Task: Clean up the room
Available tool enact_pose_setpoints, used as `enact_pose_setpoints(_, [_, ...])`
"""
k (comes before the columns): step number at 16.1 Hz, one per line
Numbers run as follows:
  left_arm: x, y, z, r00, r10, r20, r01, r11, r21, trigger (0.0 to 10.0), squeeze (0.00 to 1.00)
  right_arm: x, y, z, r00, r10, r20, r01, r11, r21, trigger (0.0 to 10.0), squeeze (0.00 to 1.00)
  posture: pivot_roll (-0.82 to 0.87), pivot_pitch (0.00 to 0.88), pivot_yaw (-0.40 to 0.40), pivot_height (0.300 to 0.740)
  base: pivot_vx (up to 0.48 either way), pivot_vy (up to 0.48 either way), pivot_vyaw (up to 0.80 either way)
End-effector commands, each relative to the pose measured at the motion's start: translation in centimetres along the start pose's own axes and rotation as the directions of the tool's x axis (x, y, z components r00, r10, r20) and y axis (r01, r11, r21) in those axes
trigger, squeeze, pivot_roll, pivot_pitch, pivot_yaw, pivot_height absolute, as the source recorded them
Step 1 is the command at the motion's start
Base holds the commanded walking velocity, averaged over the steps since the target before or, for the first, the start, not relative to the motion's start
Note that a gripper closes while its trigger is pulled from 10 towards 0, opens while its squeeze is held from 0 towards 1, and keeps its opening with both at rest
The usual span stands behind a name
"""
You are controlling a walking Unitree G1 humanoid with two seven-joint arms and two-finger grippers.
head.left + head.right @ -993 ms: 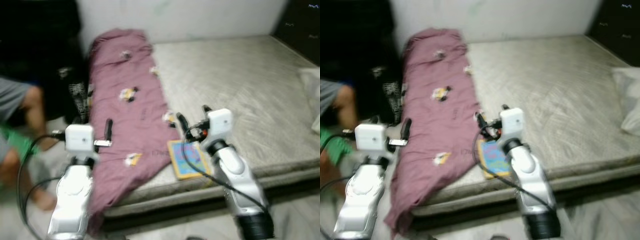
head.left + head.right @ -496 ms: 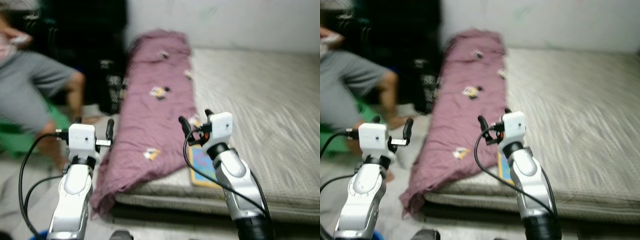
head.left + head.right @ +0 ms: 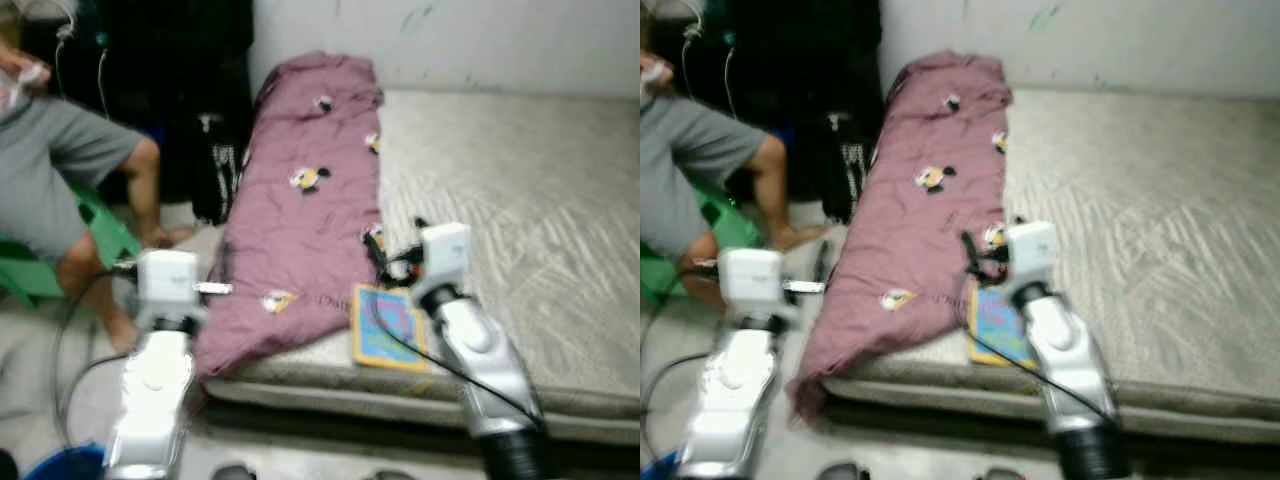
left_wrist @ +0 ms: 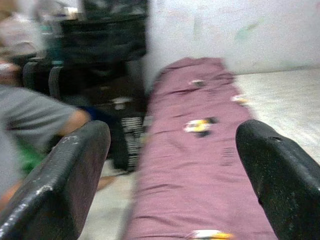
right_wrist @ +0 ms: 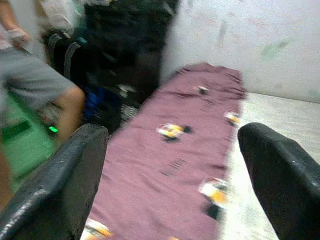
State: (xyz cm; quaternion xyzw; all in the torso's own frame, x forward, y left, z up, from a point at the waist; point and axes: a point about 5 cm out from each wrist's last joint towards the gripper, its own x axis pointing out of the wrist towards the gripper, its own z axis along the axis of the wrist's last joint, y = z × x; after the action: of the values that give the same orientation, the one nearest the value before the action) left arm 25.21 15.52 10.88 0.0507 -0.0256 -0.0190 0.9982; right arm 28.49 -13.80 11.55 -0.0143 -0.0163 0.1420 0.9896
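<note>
One book (image 3: 385, 326) with a bright blue and yellow cover lies flat at the near edge of the bed (image 3: 540, 210), its long axis running from the near edge towards the far wall. It sits just to the right of a long maroon blanket (image 3: 300, 220) that stretches along the bed's left side from the far wall to the near left corner, where its end droops over the edge towards the floor. The blanket's right border seems to touch or slightly overlap the book, though the blur makes that hard to settle.

The right pincer (image 3: 385, 258) hovers above the blanket's right border, just far of the book, so the book lies just near of and below its fingertips; in the right wrist view its two black fingers (image 5: 57, 190) stand wide apart with nothing between them. The left pincer (image 3: 215, 285) is held over the floor off the bed's left edge, beside the drooping blanket end, and its fingers (image 4: 60, 185) are likewise spread and empty. Of the two arms, the right is clearly nearer the book and the left nearer the blanket's hanging end.

Further left, a person (image 3: 60, 190) in grey shorts sits on a green stool (image 3: 100, 235), in front of dark luggage (image 3: 180, 90) against the wall.
</note>
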Motion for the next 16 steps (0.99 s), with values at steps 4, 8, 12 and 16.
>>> enact_pose_setpoints(4, [-0.04,0.84,0.15,1.000,0.014,0.005,-0.014,1.000,0.023,10.0,0.00,0.32,0.50,0.41,1.000,0.009,0.018,-0.009,1.000,0.005,10.0,0.00,-0.05,0.000,-0.012,0.740,0.000,-0.279,0.00])
enact_pose_setpoints(8, [-0.06,0.74,0.17,1.000,0.011,0.006,-0.012,1.000,0.025,10.0,0.00,0.26,0.57,0.30,1.000,0.013,0.016,-0.013,1.000,-0.001,10.0,0.00,-0.05,0.000,-0.015,0.740,0.000,-0.266,0.00])
enact_pose_setpoints(12, [-0.09,0.70,0.18,1.000,0.012,0.008,-0.013,1.000,0.024,10.0,0.00,0.27,0.61,0.26,1.000,0.018,0.015,-0.018,1.000,0.000,10.0,0.00,-0.05,0.000,-0.017,0.740,0.000,-0.269,0.00])
enact_pose_setpoints(16, [-0.10,0.65,0.16,1.000,0.013,0.008,-0.013,1.000,0.024,10.0,0.00,0.28,0.61,0.24,1.000,0.022,0.015,-0.022,1.000,-0.001,10.0,0.00,-0.05,0.000,-0.019,0.740,0.000,-0.268,0.00])
